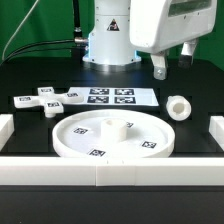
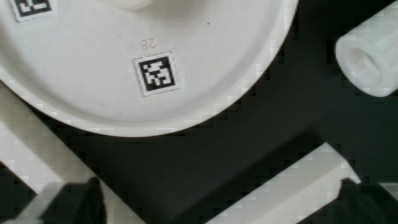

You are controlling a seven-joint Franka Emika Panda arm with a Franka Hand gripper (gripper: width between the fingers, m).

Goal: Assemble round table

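Observation:
The large white round disc (image 1: 110, 137) with a central hub lies flat at the table's front middle. Part of its rim and two tags show in the wrist view (image 2: 143, 70). The short thick cylinder (image 1: 178, 107) lies on its side to the exterior view's right of the disc, and its end shows in the wrist view (image 2: 372, 60). The cross-shaped piece (image 1: 48, 101) lies at the exterior view's left. My gripper (image 1: 173, 60) hangs well above the cylinder, open and empty. In the wrist view (image 2: 214, 205) its two fingertips (image 2: 71, 203) stand far apart over dark table.
The marker board (image 1: 110, 97) lies flat behind the disc. White border rails run along the front (image 1: 110, 172) and both sides (image 1: 215, 130), and two show in the wrist view (image 2: 294, 190). The robot's base (image 1: 108, 40) stands at the back.

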